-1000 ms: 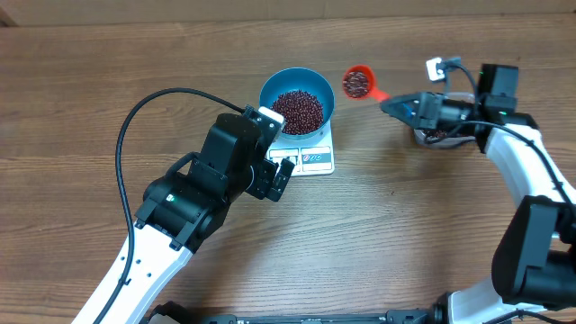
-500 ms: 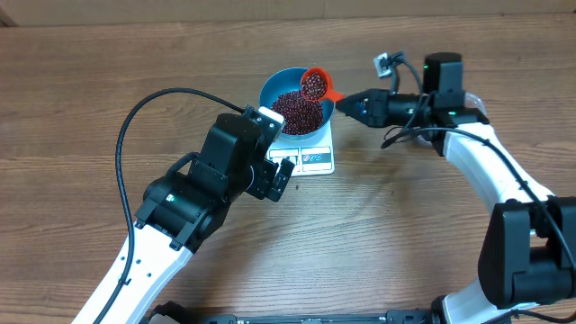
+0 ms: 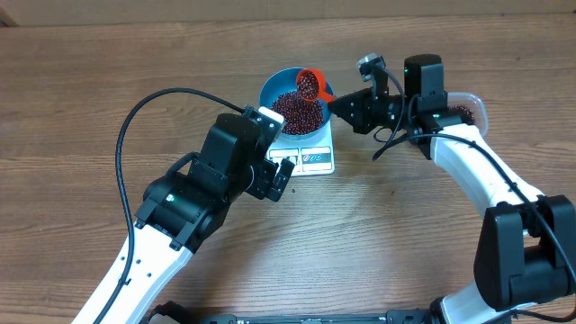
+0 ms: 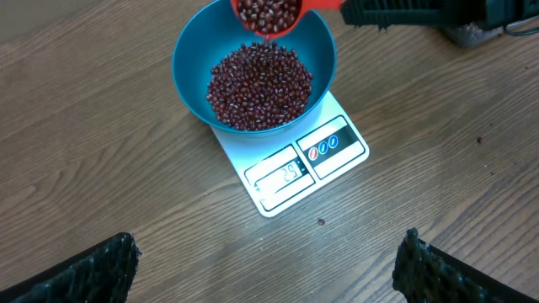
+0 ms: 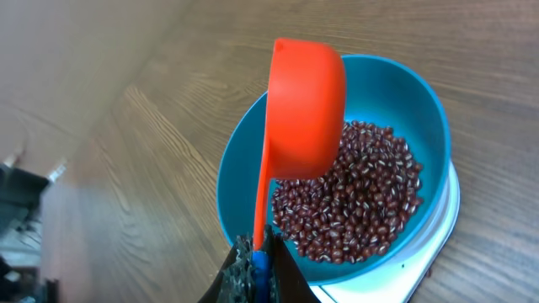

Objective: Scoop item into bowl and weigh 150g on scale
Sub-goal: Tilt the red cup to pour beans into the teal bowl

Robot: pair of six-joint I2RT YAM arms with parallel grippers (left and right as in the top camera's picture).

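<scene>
Weighing stage, part-way through. The blue bowl (image 4: 189,63) stands on the white scale (image 4: 337,147) near the middle of the wooden surface (image 3: 90,81) and holds a loose heap of dark red beans (image 4: 259,87) that covers its floor. The right gripper (image 5: 257,261) has its jaws closed on the handle of an orange scoop (image 5: 306,109), which is tipped over the far right part of the bowl. Beans remain in the scoop's cup, and a few appear to be dropping from its lip. The left gripper (image 4: 268,257) hangs just near of the scale, jaws wide and holding nothing. The display digits are too small to read, so whether the target weight is met cannot be told. This load probably remains to be emptied, the reading checked, and beans added or removed accordingly.

Compared with one second ago, the loaded scoop, then level over the bare surface to the right of the bowl, has travelled left and tilted above the bowl. The right arm has followed, uncovering the clear tub (image 3: 463,106) at far right. The left arm, bowl and scale are unchanged.
</scene>
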